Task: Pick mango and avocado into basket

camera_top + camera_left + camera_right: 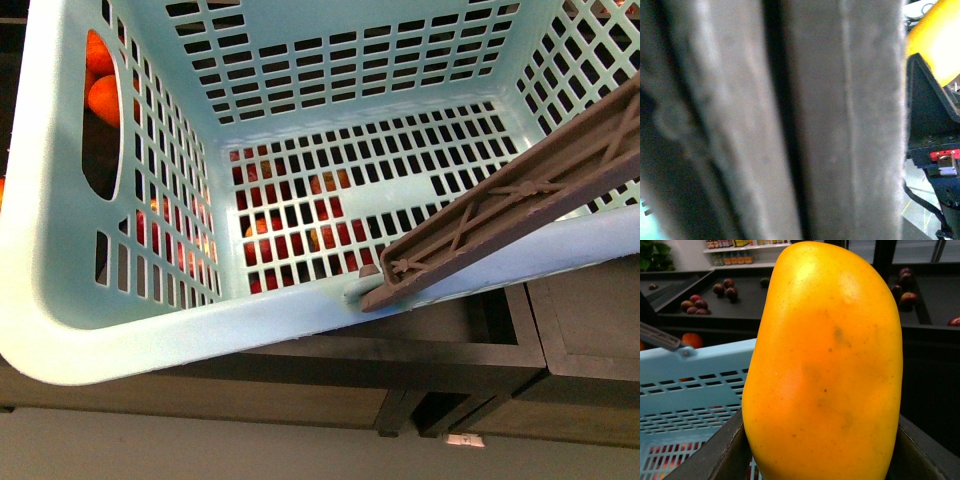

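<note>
My right claw grips the mango upright near the empty basket, poised to drop it in, while my left claw's view is a brown blur, perhaps the handle, so I cannot tell its state.

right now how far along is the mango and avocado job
Done: nothing; the basket is empty, only fruit beneath shows through its floor slots. In hand: the right gripper holds the mango near the basket. Left: drop it in, then get the avocado, which I can't spot.
</note>
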Robot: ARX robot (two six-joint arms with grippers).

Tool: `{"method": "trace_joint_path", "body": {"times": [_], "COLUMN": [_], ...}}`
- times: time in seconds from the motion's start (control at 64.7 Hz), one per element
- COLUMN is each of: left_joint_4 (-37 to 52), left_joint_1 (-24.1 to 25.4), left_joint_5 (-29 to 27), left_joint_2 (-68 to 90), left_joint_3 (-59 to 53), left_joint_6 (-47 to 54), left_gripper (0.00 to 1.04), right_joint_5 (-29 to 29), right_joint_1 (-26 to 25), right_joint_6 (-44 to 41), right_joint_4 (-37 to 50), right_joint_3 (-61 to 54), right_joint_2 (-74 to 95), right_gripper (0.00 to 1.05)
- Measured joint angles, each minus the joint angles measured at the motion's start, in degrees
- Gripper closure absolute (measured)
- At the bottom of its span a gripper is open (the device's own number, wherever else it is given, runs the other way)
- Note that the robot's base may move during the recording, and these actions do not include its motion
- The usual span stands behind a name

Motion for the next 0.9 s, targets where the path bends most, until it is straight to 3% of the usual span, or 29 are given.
{"method": "trace_joint_path", "body": {"times": [0.201,0.495,0.758,0.819,0.897], "left_joint_4": [0.0,0.0,0.0,-0.02,-0.07], "left_joint_1": [0.0,0.0,0.0,0.0,0.0], "left_joint_5": [0.02,0.0,0.0,-0.28,0.22], "left_joint_2": [0.0,0.0,0.0,0.02,0.11], "left_joint_3": [0.0,0.0,0.0,-0.02,-0.02], "left_joint_6": [0.0,0.0,0.0,0.09,-0.04], "left_gripper": [0.77,0.77,0.77,0.77,0.78], "right_joint_5": [3.56,4.96,6.32,9.29,17.14], "right_joint_1": [8.66,12.02,12.92,12.79,11.54], "right_joint_6": [1.03,1.18,1.81,2.45,3.15], "right_joint_4": [1.38,1.27,0.68,0.61,0.61], "right_joint_3": [-1.2,-3.37,-5.92,-6.64,-7.32], "right_joint_2": [1.81,2.25,0.52,-1.79,-4.98], "right_gripper": [0.43,0.43,0.08,0.09,0.09]}}
